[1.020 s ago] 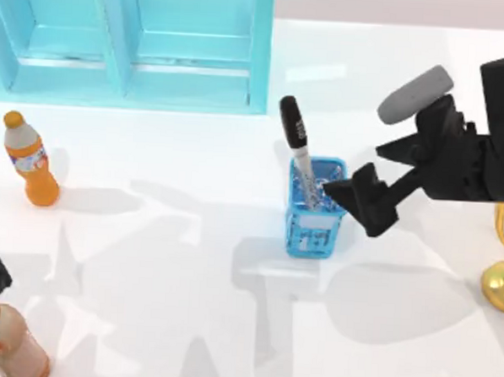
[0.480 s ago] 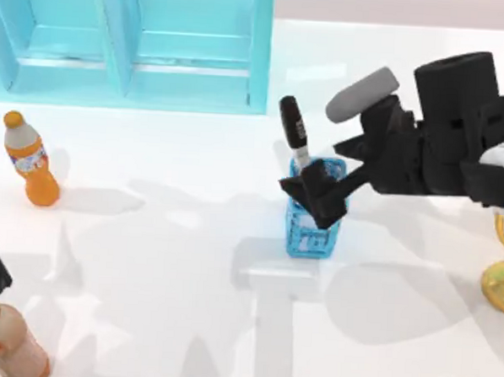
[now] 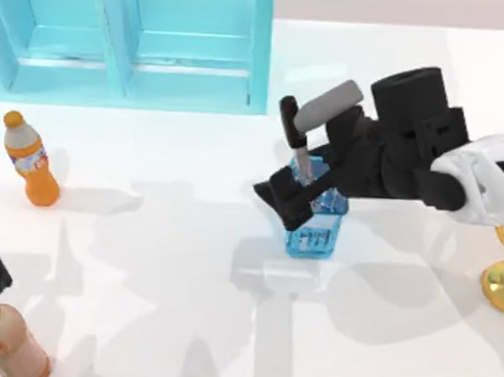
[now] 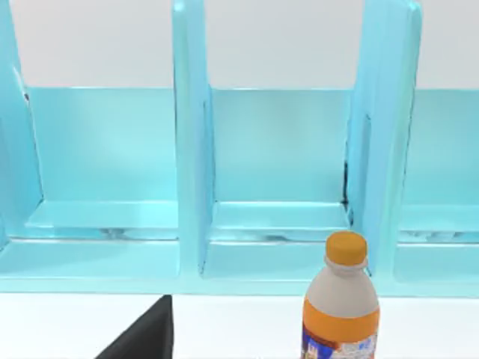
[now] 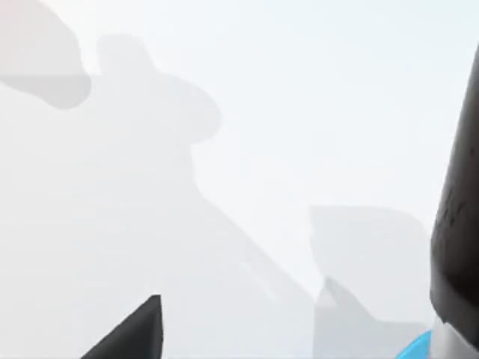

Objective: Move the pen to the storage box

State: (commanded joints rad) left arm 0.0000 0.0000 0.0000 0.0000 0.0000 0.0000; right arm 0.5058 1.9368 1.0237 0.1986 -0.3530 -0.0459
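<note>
The pen (image 3: 294,133) stands tilted (black cap up) in the blue holder (image 3: 315,234); the right pincer (image 3: 298,187), fingers apart, straddles its barrel.

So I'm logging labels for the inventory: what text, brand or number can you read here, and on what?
None can be read.
Pen: white marks on the black cap, too small.
Blue holder: pale front marking, blurred.
Orange bottle: label print, blurred.
</note>
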